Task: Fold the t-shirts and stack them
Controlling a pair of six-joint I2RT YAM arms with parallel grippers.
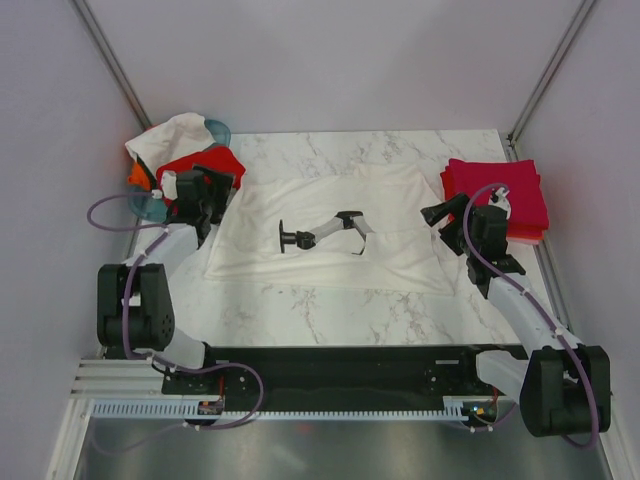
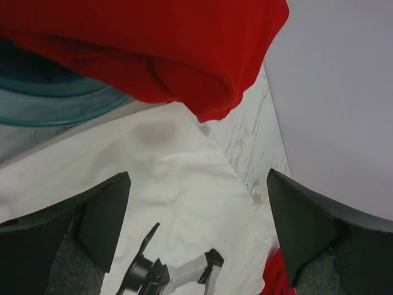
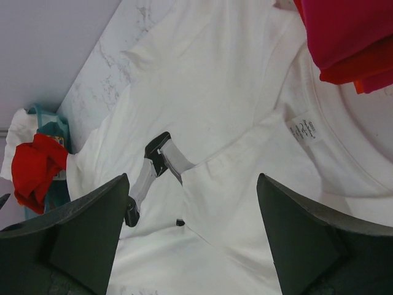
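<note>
Top external: white t-shirt (image 1: 392, 205) flat (left tool (image 2: 198, 179), right tool (image 3: 193, 179) agape).

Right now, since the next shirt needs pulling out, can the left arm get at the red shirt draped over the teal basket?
Probably yes: the left tool is open right beside the red shirt, with nothing visible between them.

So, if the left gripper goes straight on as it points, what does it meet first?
Most likely the white shirt, straight ahead of the left gripper. The red shirt seems to hang above that line, though depth is unclear.
</note>
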